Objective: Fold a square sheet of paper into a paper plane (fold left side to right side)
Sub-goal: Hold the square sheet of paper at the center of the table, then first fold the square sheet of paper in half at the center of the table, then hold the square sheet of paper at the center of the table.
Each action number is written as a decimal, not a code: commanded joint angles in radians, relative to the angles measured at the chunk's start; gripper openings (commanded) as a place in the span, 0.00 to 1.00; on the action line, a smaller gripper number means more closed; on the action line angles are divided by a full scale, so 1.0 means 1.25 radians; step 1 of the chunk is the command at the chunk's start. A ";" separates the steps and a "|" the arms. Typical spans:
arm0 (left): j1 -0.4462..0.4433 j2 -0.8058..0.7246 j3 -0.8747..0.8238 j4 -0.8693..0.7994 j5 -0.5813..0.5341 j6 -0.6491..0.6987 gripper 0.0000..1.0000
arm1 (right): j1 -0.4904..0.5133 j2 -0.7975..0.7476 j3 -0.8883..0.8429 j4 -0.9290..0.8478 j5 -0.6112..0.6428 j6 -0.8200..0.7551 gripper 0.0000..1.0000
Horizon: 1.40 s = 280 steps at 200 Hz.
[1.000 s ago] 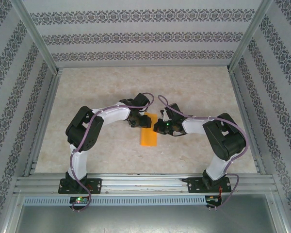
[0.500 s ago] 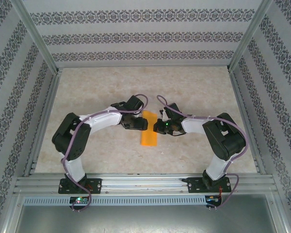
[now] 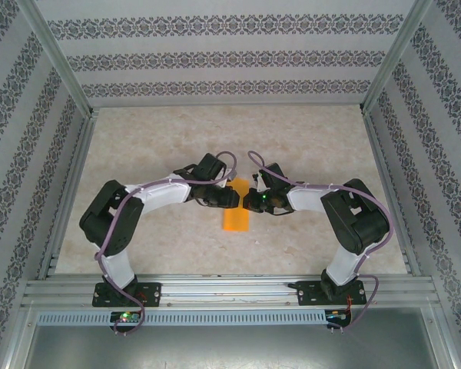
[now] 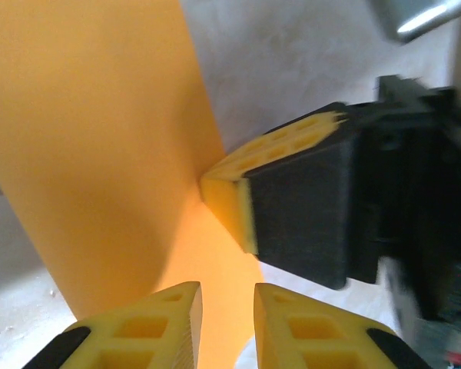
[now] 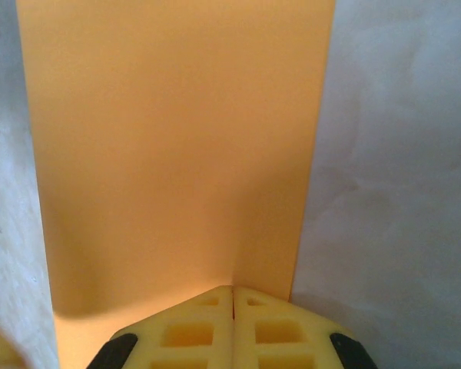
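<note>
The orange sheet of paper point(image 3: 235, 217) lies on the table as a narrow folded strip between the two arms. My right gripper point(image 3: 249, 201) is shut, and its tips point(image 5: 232, 296) press down on the paper point(image 5: 177, 138) near its right edge. My left gripper point(image 3: 231, 198) sits at the strip's upper left, facing the right one. In the left wrist view its jaws point(image 4: 227, 307) stand a narrow gap apart just above the paper point(image 4: 100, 154), with nothing between them. The right gripper's yellow fingertip point(image 4: 234, 196) touches the sheet just ahead of them.
The beige table point(image 3: 161, 146) is fenced by patterned walls and metal frame posts point(image 3: 69, 177). A metal rail point(image 3: 230, 290) runs along the near edge at the arm bases. Open tabletop lies behind and to both sides of the paper.
The left arm has lifted and turned, with its gripper over the paper's upper left, close to the right gripper. Its jaws have narrowed. The right arm and the paper have stayed put.
</note>
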<state>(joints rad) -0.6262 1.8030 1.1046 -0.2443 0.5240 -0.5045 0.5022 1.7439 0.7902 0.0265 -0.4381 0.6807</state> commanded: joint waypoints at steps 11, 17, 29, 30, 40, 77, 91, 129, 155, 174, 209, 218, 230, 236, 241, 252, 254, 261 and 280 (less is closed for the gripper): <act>0.017 0.026 -0.018 0.048 0.000 -0.010 0.23 | 0.012 0.049 -0.012 -0.094 0.069 -0.021 0.00; 0.020 0.029 -0.026 0.058 0.000 -0.015 0.22 | 0.012 0.049 -0.012 -0.096 0.070 -0.022 0.00; 0.026 0.035 -0.041 0.074 0.000 -0.024 0.21 | 0.012 0.048 -0.012 -0.099 0.073 -0.024 0.00; 0.026 0.035 -0.042 0.075 -0.001 -0.024 0.21 | 0.012 0.048 -0.012 -0.100 0.074 -0.024 0.00; 0.033 0.038 -0.055 0.084 -0.003 -0.029 0.20 | 0.012 0.048 -0.012 -0.103 0.077 -0.026 0.00; 0.058 0.039 -0.108 0.117 -0.008 -0.043 0.17 | 0.012 0.053 -0.012 -0.114 0.083 -0.035 0.00; 0.068 0.039 -0.128 0.123 -0.006 -0.044 0.17 | 0.010 0.055 -0.012 -0.118 0.085 -0.036 0.00; 0.095 0.015 -0.190 0.139 -0.008 -0.048 0.16 | 0.009 0.055 -0.012 -0.126 0.094 -0.041 0.00; 0.116 -0.020 -0.221 0.136 -0.009 -0.039 0.14 | 0.008 0.052 -0.010 -0.127 0.092 -0.046 0.00; 0.124 -0.053 -0.222 0.122 -0.010 -0.022 0.14 | 0.008 0.048 -0.009 -0.127 0.089 -0.049 0.00; 0.121 -0.095 -0.207 0.158 0.041 -0.022 0.12 | 0.009 0.038 -0.008 -0.127 0.087 -0.049 0.00; 0.118 -0.094 -0.205 0.187 0.066 -0.035 0.12 | 0.009 0.038 -0.006 -0.126 0.087 -0.049 0.00; 0.111 -0.076 -0.196 0.228 0.110 -0.057 0.11 | 0.010 0.039 -0.005 -0.126 0.086 -0.048 0.00; 0.107 -0.063 -0.188 0.249 0.129 -0.070 0.11 | 0.011 0.039 -0.004 -0.126 0.087 -0.048 0.00; 0.103 -0.050 -0.184 0.265 0.141 -0.079 0.11 | 0.010 0.040 -0.004 -0.126 0.086 -0.048 0.00; 0.090 -0.022 -0.169 0.290 0.155 -0.093 0.11 | 0.012 0.042 -0.003 -0.126 0.085 -0.048 0.00; 0.087 -0.017 -0.167 0.291 0.155 -0.094 0.11 | 0.012 0.042 -0.004 -0.126 0.085 -0.048 0.00; 0.081 0.002 -0.154 0.291 0.156 -0.094 0.11 | 0.011 0.042 -0.004 -0.126 0.085 -0.048 0.00; 0.070 0.043 -0.125 0.285 0.152 -0.092 0.11 | 0.013 0.041 -0.004 -0.126 0.084 -0.048 0.00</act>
<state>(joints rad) -0.5129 1.7985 0.9016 0.0570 0.6724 -0.5961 0.5072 1.7493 0.8101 -0.0044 -0.4252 0.6472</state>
